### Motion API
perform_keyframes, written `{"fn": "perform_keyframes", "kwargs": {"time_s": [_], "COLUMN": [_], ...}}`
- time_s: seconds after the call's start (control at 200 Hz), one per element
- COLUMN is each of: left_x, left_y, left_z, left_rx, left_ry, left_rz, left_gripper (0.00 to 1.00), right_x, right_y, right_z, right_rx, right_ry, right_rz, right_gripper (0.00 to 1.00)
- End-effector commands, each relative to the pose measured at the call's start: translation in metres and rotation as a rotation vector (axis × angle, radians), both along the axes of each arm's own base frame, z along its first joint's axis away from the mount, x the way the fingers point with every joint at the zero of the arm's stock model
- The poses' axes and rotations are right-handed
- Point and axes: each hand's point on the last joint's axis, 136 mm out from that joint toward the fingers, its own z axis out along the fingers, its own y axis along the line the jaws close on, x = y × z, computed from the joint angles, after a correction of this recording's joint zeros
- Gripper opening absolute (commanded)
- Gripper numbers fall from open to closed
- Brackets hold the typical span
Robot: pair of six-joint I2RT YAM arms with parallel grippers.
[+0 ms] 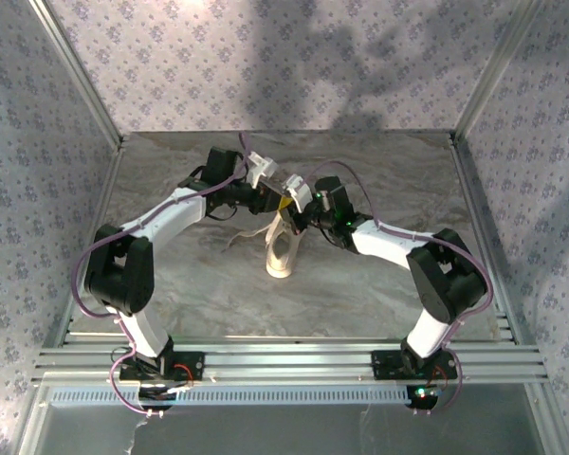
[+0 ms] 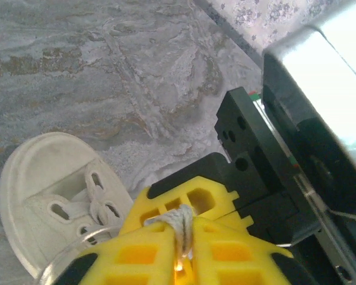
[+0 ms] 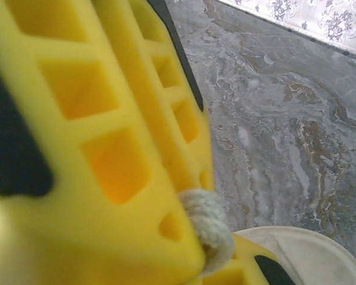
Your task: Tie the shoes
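Grey marbled tabletop (image 1: 341,303), flat, mottled with brown veins. Pale lilac floral-patterned wall panels (image 1: 313,57) on three sides (blotchy shadows across the back one). Ribbed aluminium rails (image 1: 284,360) along near edge.

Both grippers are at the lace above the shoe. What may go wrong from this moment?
1. The left gripper and the right gripper pinch the thin lace right at their tips, very close together. A pull may slip it out, or the two may collide.
2. Nothing holds the shoe down, so a pull on the lace may drag or tip it.
3. A loose lace end lies on the table and may snag.
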Motion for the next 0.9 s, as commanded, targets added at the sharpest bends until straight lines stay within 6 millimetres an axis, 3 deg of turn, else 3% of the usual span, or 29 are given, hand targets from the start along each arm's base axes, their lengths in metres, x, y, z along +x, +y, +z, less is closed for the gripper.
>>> {"fn": "perform_keyframes", "kwargs": {"time_s": [0.0, 0.13, 0.25, 0.41, 0.59, 0.894], "left_x": [0.004, 0.004, 0.014, 0.026, 0.019, 0.005], "left_y": [0.000, 0.012, 0.039, 0.088, 0.122, 0.134], "left_z": [0.020, 0.022, 0.011, -0.030, -0.080, -0.137], "left_rx": [-0.014, 0.027, 0.141, 0.422, 0.695, 0.864], "left_ry": [-0.053, -0.104, -0.136, -0.143, -0.145, -0.083], "left_rz": [0.005, 0.015, 0.091, 0.204, 0.127, -0.031], "left_gripper": [0.29, 0.36, 0.40, 0.43, 0.44, 0.46], "right_x": [0.002, 0.001, 0.002, 0.001, -0.001, -0.004], "right_y": [-0.004, -0.008, -0.011, -0.013, -0.015, -0.014], "right_z": [0.014, 0.018, 0.021, 0.019, 0.016, 0.013], "right_rx": [0.018, 0.016, 0.011, -0.006, -0.013, 0.008], "right_ry": [-0.035, -0.028, -0.010, 0.033, 0.069, 0.119], "right_rz": [-0.006, 0.000, 0.002, 0.007, 0.007, 0.015], "right_gripper": [0.00, 0.00, 0.00, 0.00, 0.00, 0.00]}}
